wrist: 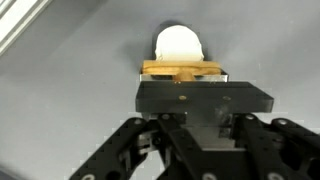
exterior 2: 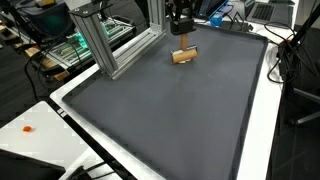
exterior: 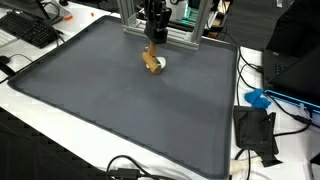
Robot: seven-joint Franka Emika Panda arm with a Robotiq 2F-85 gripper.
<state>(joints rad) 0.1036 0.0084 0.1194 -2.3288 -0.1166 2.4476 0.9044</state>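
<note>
The arm comes straight down from above at the far end of the mat, close to the aluminium frame [exterior 2: 105,45]. Its wrist is vertical and the pincer [exterior: 153,45] points down at the tabletop [exterior 2: 40,135]. In both exterior views only the last black links and the pincer [exterior 2: 182,42] show; the rest of the arm is cut off by the top edge.

The pincer is clenched on a tan wooden piece [exterior: 151,62], which sits low over the dark grey mat [exterior: 120,110]. I cannot tell whether the piece touches the mat or hangs just above it. In the wrist view the pincer [wrist: 180,78] fills the lower half with its black body and linkages. The wooden piece [wrist: 180,69] lies crosswise right at its front edge.

A white round object [wrist: 178,42] lies just beyond the wood and seems to touch it. In an exterior view the same white object [exterior: 161,64] peeks out beside the wood.

A black keyboard [exterior: 35,30] and a small blue object [exterior: 258,98] lie off the mat, well apart from the pincer.
</note>
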